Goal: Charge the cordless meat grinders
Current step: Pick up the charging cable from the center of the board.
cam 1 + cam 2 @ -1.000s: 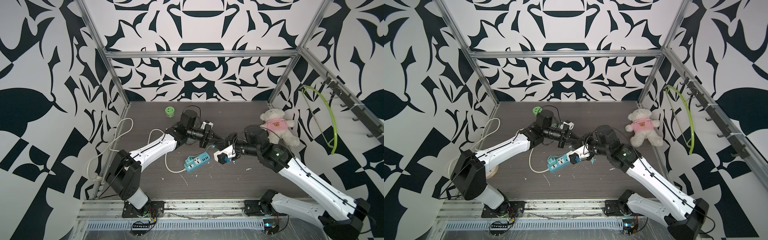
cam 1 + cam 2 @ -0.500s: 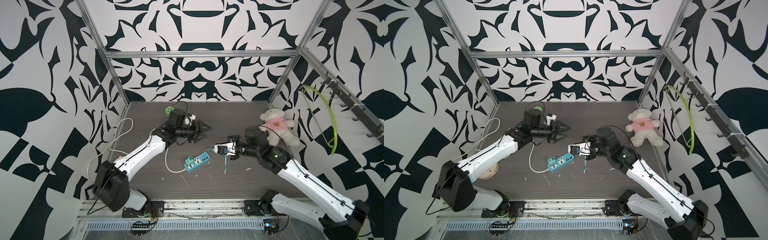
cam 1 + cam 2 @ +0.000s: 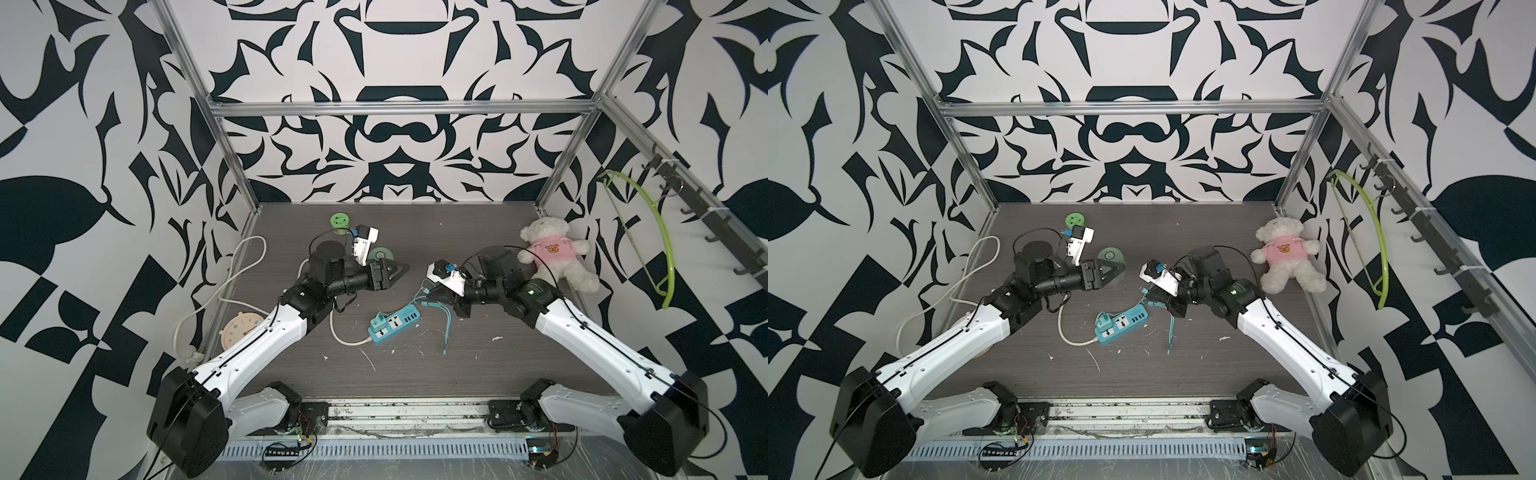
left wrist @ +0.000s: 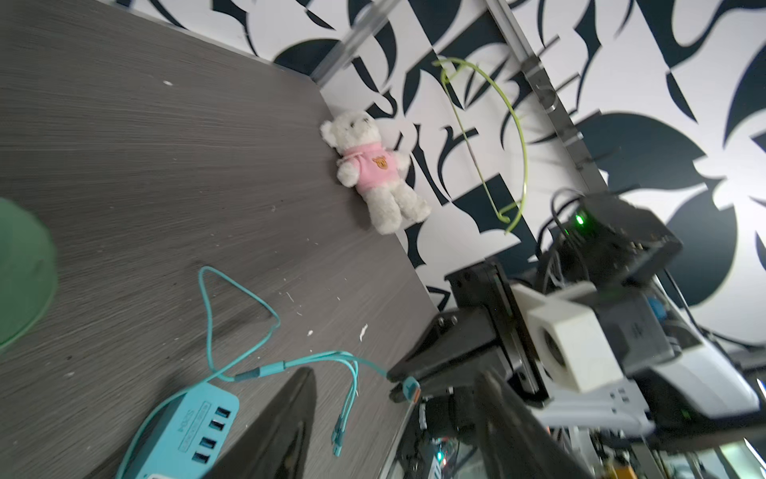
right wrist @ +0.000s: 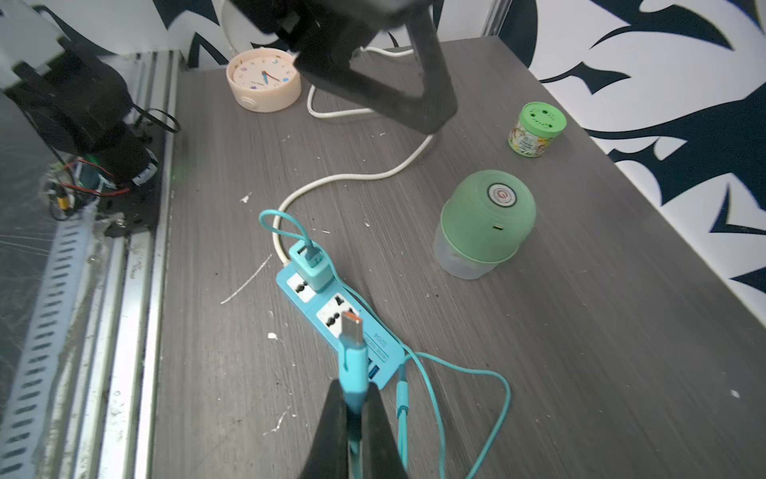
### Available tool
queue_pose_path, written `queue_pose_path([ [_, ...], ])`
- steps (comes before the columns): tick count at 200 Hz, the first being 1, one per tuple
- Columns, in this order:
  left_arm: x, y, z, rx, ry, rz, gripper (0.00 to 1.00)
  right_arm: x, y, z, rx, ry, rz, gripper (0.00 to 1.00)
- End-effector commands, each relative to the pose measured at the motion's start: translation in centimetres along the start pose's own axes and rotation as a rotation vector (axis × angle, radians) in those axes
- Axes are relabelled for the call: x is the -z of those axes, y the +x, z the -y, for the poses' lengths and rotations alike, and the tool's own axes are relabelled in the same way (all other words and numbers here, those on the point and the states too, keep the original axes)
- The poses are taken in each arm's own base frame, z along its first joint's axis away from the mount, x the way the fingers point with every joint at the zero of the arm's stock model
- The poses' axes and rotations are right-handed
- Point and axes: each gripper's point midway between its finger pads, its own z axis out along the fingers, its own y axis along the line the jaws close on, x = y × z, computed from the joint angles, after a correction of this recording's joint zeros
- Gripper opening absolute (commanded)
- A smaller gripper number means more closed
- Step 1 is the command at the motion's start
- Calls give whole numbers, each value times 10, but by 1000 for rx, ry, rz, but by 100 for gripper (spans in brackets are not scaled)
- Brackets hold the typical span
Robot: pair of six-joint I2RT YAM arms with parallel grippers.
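The mint-green cordless meat grinder (image 5: 487, 220) stands upright on its clear cup, partly hidden behind my left arm in both top views (image 3: 380, 253) (image 3: 1110, 254). My left gripper (image 3: 400, 270) (image 4: 393, 431) is open and empty, just in front of the grinder and pointing toward the right arm. My right gripper (image 5: 352, 398) (image 3: 428, 293) is shut on a teal charging cable plug (image 5: 352, 331), held above the teal power strip (image 3: 395, 324) (image 5: 331, 315). The cable's other heads dangle to the table. A teal adapter (image 5: 311, 265) sits in the strip.
A teddy bear (image 3: 552, 253) lies at the right wall, below a green hanger (image 3: 660, 232). A green-lidded jar (image 3: 340, 222) stands at the back left. A pink clock (image 3: 241, 328) and the strip's white cord (image 3: 249, 266) lie at the left edge.
My left gripper has opened, let go at the cable and drawn back left beside the grinder. The right gripper keeps the plug and has lowered it.
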Motion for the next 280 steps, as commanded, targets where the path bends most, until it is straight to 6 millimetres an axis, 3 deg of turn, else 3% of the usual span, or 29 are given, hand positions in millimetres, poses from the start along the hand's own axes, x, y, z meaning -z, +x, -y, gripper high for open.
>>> queue_pose_path([
  [1, -2, 12, 24, -134, 135, -89, 62, 12, -36, -6, -19, -58, 92, 0],
  [49, -11, 23, 15, -151, 110, -175, 53, 6, -44, 1, -68, -68, 87, 0],
  [78, -15, 18, 29, -187, 157, -172, 48, 1, -45, 7, -97, -69, 78, 0],
  [82, -22, 21, 20, -168, 147, -191, 47, 1, -46, 8, -101, -70, 77, 0],
  [112, -27, 21, 15, -163, 135, -204, 37, -2, -48, 12, -125, -68, 74, 0],
  [181, -30, 13, 7, -163, 74, -172, 0, 0, -46, 17, -153, -29, 55, 0],
  [195, -29, 5, 0, -122, 12, -144, 0, 5, -42, 26, -164, 52, 44, 21],
  [207, -29, -1, -4, -60, -30, -119, 0, 11, -40, 34, -142, 143, 53, 30],
  [237, -30, -8, -16, 158, -96, -61, 0, 9, -38, 25, 137, 337, 76, 35],
  [280, -30, -11, -11, 326, -49, -16, 0, 7, -49, 33, 194, 438, 155, 36],
])
